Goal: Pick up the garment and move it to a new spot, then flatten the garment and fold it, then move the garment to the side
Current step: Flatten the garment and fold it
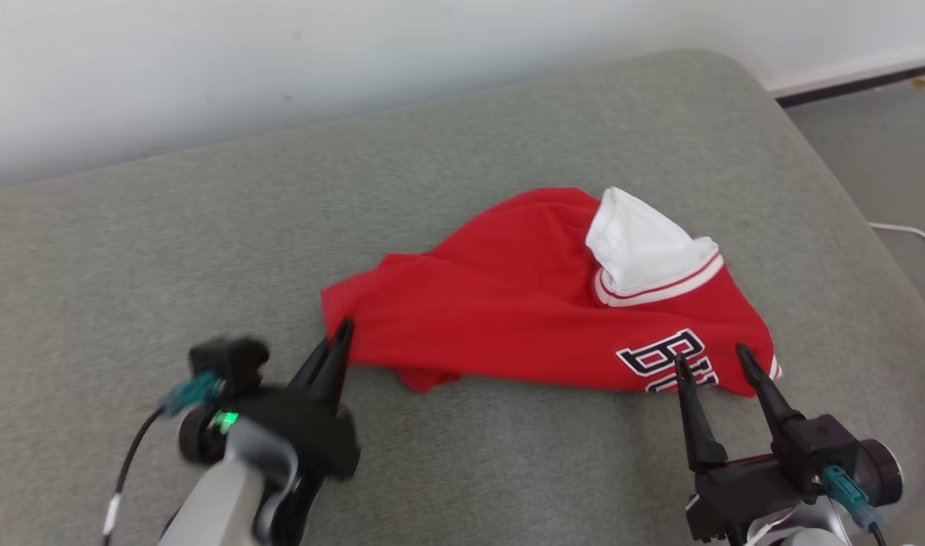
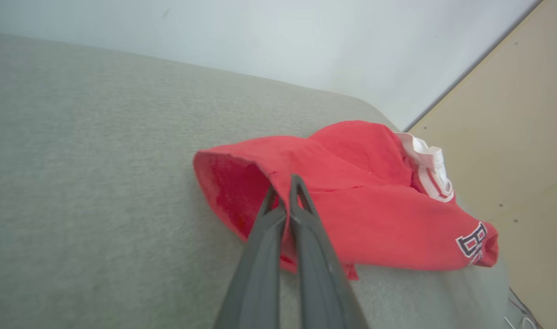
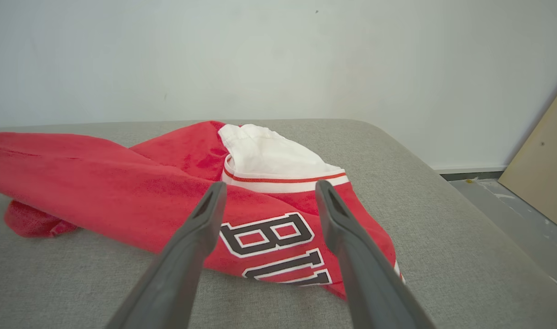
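Your left gripper (image 2: 284, 185) is clenched on the left edge of the red garment (image 2: 374, 214), which lies crumpled mid-cushion (image 1: 205, 250). Your right gripper (image 1: 711, 360) hangs spread over the lettering. Lift one-sided and that thin pinch may slip, or the cloth may bunch.

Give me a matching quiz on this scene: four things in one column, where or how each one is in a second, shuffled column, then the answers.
Column one
1. left gripper
2. right gripper
3. red garment
4. white cable

Column two
A. open, over the black lettering
B. on the floor, far right
C. crumpled on the grey cushion
D. shut on the garment's left corner

Pairs: 1-D, 2-A, 3-C, 4-B
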You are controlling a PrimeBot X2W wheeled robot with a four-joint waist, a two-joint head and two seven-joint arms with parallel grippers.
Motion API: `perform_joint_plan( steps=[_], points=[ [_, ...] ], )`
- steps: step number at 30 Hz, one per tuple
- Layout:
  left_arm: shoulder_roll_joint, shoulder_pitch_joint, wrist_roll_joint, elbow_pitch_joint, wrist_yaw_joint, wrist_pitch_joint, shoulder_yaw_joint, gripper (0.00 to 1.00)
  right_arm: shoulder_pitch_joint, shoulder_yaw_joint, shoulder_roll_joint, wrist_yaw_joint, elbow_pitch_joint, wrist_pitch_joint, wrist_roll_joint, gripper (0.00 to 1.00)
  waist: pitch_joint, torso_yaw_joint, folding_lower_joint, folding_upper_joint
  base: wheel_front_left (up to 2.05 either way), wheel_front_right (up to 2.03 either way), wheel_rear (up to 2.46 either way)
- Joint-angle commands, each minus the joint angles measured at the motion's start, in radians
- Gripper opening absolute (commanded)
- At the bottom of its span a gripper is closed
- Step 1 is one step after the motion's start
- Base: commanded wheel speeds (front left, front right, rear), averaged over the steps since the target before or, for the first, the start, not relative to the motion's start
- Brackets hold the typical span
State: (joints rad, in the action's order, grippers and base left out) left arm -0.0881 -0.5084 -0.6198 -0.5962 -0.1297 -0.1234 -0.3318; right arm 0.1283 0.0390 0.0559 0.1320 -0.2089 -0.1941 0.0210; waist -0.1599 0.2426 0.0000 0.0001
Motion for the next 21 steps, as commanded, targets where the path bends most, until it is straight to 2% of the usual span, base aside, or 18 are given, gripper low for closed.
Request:
perform_joint_plan(
  steps=[1, 4, 9, 11, 13, 19, 20, 21],
  points=[
    [-0.026, 0.040, -0.007, 0.032, 0.000, 0.000, 0.005, 0.00, -0.011, -0.005, 0.003, -0.003, 0.005, 0.001, -0.006, 1.00, 0.024, -0.046, 0.0000, -0.0001, 0.00, 0.00, 0.00],
    [-0.077, 0.172, -0.007, 0.186, 0.019, 0.026, 0.001, 0.00, -0.032, -0.026, 0.009, -0.003, 0.017, 0.009, -0.011, 1.00, 0.042, -0.085, 0.0000, -0.0001, 0.00, 0.00, 0.00],
    [-0.152, 0.361, 0.011, 0.389, 0.116, 0.092, 0.016, 0.00, -0.047, -0.041, 0.011, -0.003, 0.040, 0.024, -0.013, 1.00, 0.061, -0.133, 0.0000, -0.0001, 0.00, 0.00, 0.00],
    [-0.162, 0.410, 0.017, 0.436, 0.150, 0.104, 0.021, 0.00, -0.045, -0.033, 0.011, -0.003, 0.043, 0.029, -0.011, 1.00, 0.067, -0.143, 0.0000, -0.0001, 0.00, 0.00, 0.00],
    [-0.192, 0.451, 0.057, 0.454, 0.194, 0.094, 0.029, 0.00, -0.046, -0.024, 0.010, -0.003, 0.044, 0.034, -0.007, 1.00, 0.074, -0.152, 0.0000, -0.0001, 0.00, 0.00, 0.00],
    [-0.185, 0.465, 0.095, 0.421, 0.260, 0.053, 0.040, 0.00, -0.050, -0.017, 0.008, -0.003, 0.040, 0.042, -0.004, 1.00, 0.092, -0.156, 0.0000, -0.0001, 0.00, 0.00, 0.00],
    [-0.178, 0.465, 0.085, 0.416, 0.260, 0.057, 0.040, 0.27, -0.049, -0.016, 0.008, -0.003, 0.040, 0.042, -0.004, 1.00, 0.094, -0.154, 0.0000, -0.0001, 0.00, 0.00, 0.00],
    [-0.176, 0.466, 0.079, 0.410, 0.258, 0.061, 0.039, 1.00, -0.048, -0.016, 0.008, -0.003, 0.042, 0.044, -0.003, 1.00, 0.097, -0.153, 0.0000, -0.0001, 0.00, 0.00, 0.00]
  ],
)
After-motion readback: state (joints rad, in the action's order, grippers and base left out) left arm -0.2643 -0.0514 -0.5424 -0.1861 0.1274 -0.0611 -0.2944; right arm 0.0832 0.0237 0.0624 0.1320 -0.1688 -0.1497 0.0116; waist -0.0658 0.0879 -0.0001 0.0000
